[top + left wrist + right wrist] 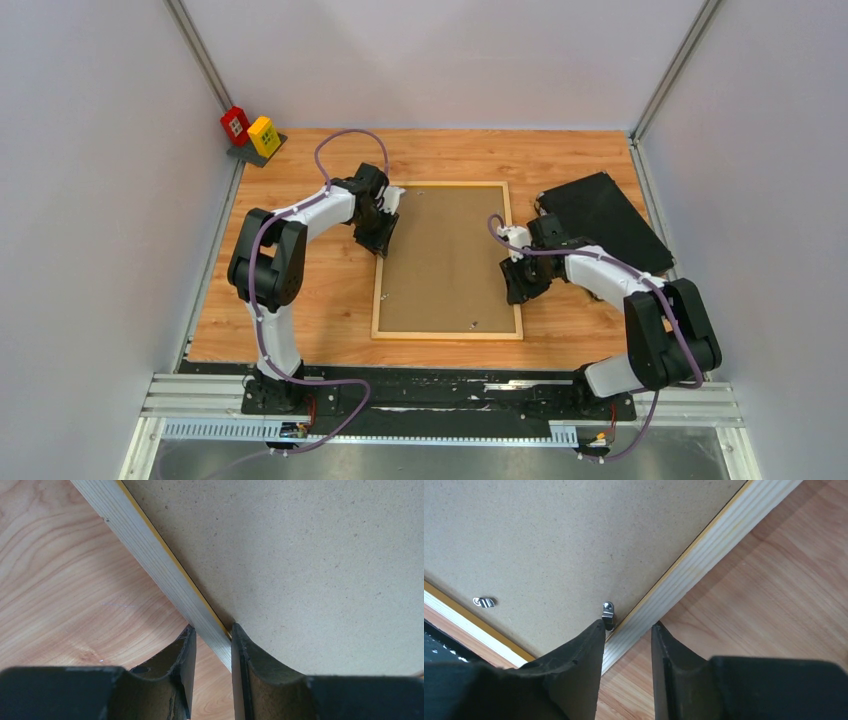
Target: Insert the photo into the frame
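Table (560, 160): warm wood-grain top under even, soft light.
Around the table: plain pale grey walls to the left (90, 220), behind (440, 60) and to the right (770, 150), with metal posts (200, 55) rising at its two far corners.
On its far left corner: red box (235, 124) beside yellow box (264, 136).
Along its near edge: aluminium rail (190, 400), with grey floor (450, 462) beyond the rail.
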Robot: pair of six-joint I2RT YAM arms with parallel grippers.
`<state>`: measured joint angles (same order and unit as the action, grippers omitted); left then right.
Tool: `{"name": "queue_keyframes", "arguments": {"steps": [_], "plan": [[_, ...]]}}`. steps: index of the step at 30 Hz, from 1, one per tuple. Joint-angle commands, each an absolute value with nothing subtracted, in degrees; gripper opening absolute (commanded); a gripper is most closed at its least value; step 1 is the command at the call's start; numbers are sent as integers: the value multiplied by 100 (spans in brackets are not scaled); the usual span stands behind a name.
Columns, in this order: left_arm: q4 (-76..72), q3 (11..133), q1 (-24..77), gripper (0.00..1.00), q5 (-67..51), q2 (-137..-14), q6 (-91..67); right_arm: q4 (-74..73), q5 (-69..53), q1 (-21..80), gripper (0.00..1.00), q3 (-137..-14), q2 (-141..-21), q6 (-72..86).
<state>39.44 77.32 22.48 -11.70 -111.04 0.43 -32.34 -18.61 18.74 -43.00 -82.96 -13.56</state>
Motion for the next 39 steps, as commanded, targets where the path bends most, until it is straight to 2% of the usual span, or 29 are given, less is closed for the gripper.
{"name": "queue_keyframes", "arguments": {"steps": [1, 11, 15, 17, 21, 24, 28, 39], "plan": [[3836, 7759, 2267, 0, -1224, -11402, 285, -2897, -1534, 1923, 32, -4490, -8402, -1428], [3849, 7761, 2268, 0, -1219, -11443, 315, -2883, -1540, 1925, 21, -4600, -8342, -1477], [3850, 7748, 2268, 0, -1200, -11434, 332, -2821, -1506, 1927, 20, -4776, -8327, -1418], [3850, 7742, 2268, 0, -1211, -11435, 334, -2791, -1478, 1927, 23, -4842, -8308, -1402], [3844, 7745, 2268, 0, -1221, -11444, 337, -2783, -1456, 1930, 43, -4891, -8308, -1372], [3845, 7755, 2268, 0, -1222, -11458, 338, -2789, -1483, 1930, 50, -4851, -8289, -1363], [3850, 7762, 2268, 0, -1226, -11469, 330, -2824, -1520, 1930, 53, -4787, -8271, -1388], [3865, 7767, 2267, 0, -1230, -11470, 335, -3144, -1752, 1923, 52, -4483, -8070, -1710]]}}
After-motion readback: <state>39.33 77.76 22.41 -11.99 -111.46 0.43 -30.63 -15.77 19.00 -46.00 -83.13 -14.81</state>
